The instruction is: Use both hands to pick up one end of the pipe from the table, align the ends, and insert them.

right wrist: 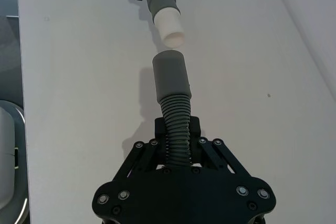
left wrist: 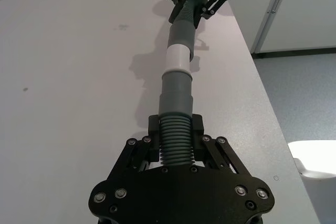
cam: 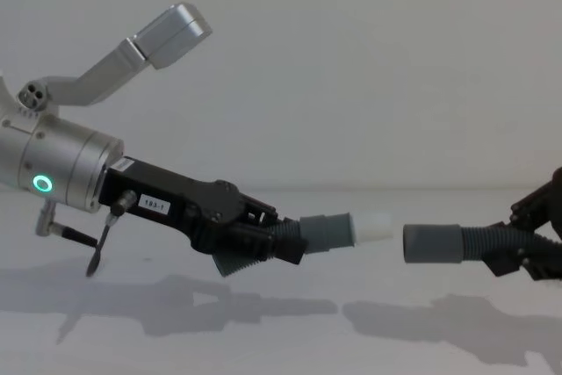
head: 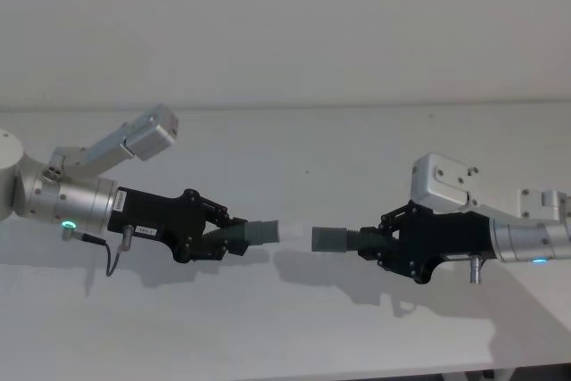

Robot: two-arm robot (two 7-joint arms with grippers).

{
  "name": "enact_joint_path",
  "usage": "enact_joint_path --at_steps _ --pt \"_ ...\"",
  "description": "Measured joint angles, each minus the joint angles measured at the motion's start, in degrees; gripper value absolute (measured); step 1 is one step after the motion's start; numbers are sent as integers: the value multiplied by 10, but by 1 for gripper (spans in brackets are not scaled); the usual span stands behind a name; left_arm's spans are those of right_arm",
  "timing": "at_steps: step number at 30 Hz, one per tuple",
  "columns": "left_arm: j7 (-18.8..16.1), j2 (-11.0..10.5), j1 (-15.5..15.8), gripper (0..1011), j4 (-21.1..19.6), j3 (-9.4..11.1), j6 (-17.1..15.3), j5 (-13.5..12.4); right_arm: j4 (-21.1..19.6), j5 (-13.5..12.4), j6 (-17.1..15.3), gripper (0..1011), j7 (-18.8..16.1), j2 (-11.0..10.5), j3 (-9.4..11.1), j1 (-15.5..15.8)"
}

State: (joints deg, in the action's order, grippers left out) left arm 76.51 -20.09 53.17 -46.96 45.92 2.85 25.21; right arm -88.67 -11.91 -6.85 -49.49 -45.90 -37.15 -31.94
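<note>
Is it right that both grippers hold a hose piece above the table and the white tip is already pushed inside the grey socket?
Not quite. The white tip is still apart from the grey socket; the chest view shows a gap. Left gripper and right gripper each hold a hose piece.

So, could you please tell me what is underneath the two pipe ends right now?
Only the bare white table, carrying their shadows. Both ends hang in the air: the whitish tip and the open socket, with a gap between them.
</note>
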Motion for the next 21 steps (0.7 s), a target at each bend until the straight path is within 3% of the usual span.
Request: enact_joint_path --at_steps 21 --pt "0 1 0 308 1 0 1 0 9 -18 6 213 -2 7 -3 -13"
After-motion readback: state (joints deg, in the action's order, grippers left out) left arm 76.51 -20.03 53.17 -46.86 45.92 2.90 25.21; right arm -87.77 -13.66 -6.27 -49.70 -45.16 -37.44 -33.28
